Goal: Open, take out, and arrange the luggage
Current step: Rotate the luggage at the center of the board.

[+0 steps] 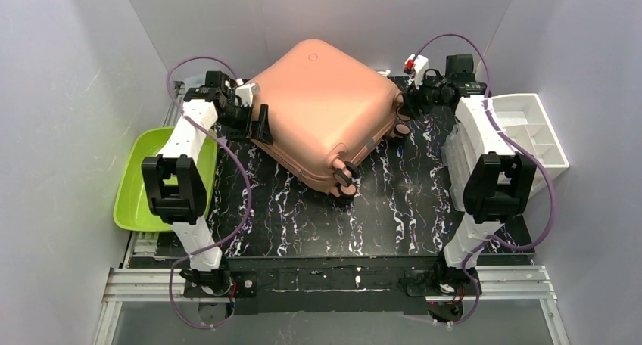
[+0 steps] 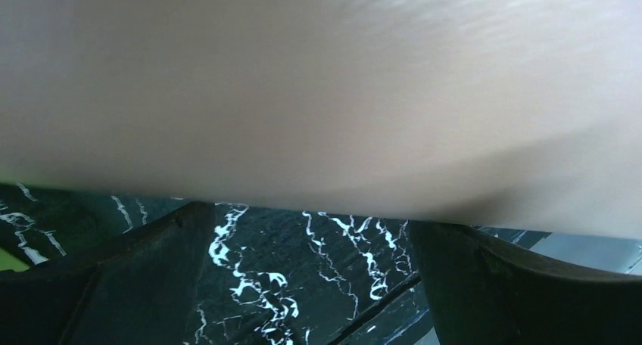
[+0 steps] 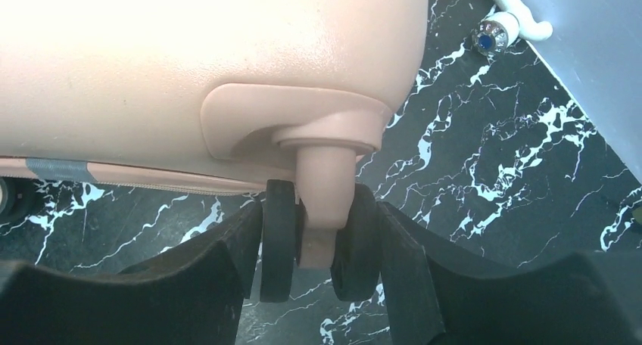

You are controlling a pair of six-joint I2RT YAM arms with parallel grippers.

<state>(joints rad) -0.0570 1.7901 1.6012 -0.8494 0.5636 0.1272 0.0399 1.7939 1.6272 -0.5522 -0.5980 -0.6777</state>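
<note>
Luggage [image 1: 322, 107] lies shut and flat on the black marbled tabletop [image 1: 318, 224], turned diagonal, toward the far side, wheels facing near right. Far left, lime-green tray [image 1: 140, 186] sits off the tabletop edge. My left gripper [image 1: 252, 125] is at the luggage's left edge, jaws spread wide, holding nothing, pink shell filling its wrist view. My right gripper [image 3: 318, 231] is at the right corner, jaws partly closed around a caster wheel [image 3: 278, 239], fingers against both sides of it. Far right, white drawer organizer [image 1: 530, 125] is beside my right arm
</note>
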